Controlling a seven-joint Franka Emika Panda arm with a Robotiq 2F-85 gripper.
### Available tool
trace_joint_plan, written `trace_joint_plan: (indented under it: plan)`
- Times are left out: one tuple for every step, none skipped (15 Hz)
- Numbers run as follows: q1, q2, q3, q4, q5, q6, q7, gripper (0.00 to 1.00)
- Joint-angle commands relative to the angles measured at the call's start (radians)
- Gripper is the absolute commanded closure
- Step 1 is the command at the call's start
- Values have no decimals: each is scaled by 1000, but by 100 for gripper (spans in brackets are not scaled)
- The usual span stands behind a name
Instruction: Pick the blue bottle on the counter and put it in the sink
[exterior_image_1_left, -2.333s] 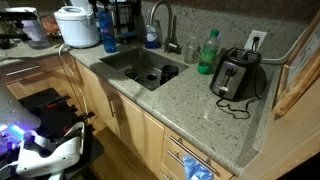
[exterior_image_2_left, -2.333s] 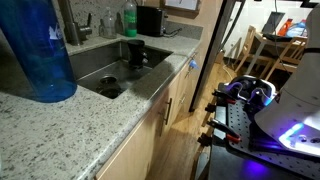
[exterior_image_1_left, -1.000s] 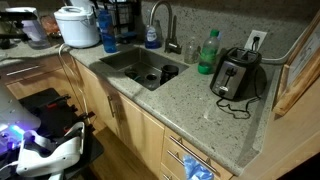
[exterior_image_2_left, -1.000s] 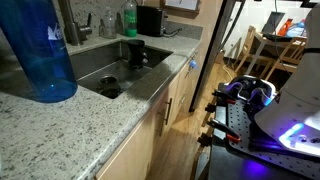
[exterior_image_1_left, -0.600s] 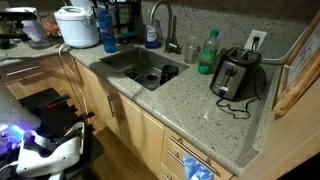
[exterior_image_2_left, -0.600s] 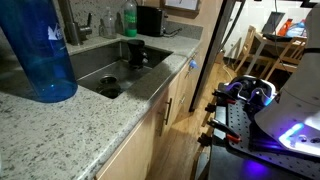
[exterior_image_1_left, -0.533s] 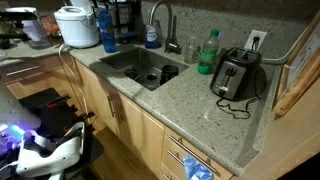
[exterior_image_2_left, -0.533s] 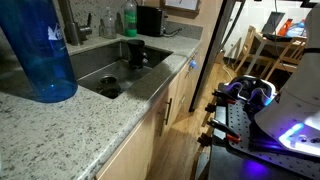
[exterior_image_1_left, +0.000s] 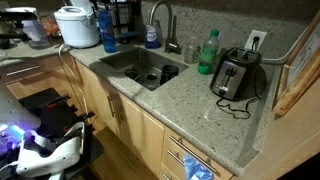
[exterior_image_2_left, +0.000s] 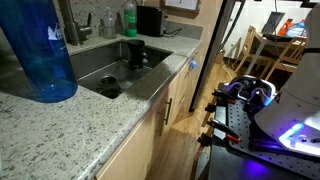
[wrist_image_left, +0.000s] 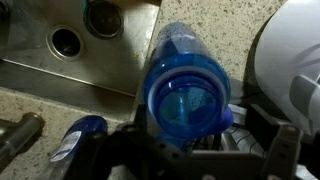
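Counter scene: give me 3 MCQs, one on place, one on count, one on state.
1. The green bottle stands: A) on the floor B) between the faucet and the toaster C) on top of the toaster
2. Blue bottles on the counter: A) one B) two C) three
3. The tall blue bottle is: A) lying on its side B) held in the air C) upright on the counter

Key: 1 B, faucet on one side, toaster on the other. 2 B, the tall one plus a shorter blue bottle by the faucet. 3 C, its base rests on the granite.

Wrist view: white cooker just right of gripper, squat blue bottle near, lower left. Green bottle and toaster well apart from it.
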Motion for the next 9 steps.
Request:
trace_joint_plan:
  plan:
    - [3,13,-10,18,21,-9,-25,0]
    - [3,14,-10,17,22,-10,-24,0]
    - [3,14,-11,16,22,-11,-22,0]
    - [3,14,-12,14,23,-11,-21,0]
    - [3,15,-13,13,23,-12,-21,0]
    - [2,15,-13,11,24,-12,-21,0]
    - [2,14,-14,10,24,-12,-22,25]
    - [2,14,-14,10,25,-12,-21,26]
    - [2,14,-15,9,25,-12,-20,34]
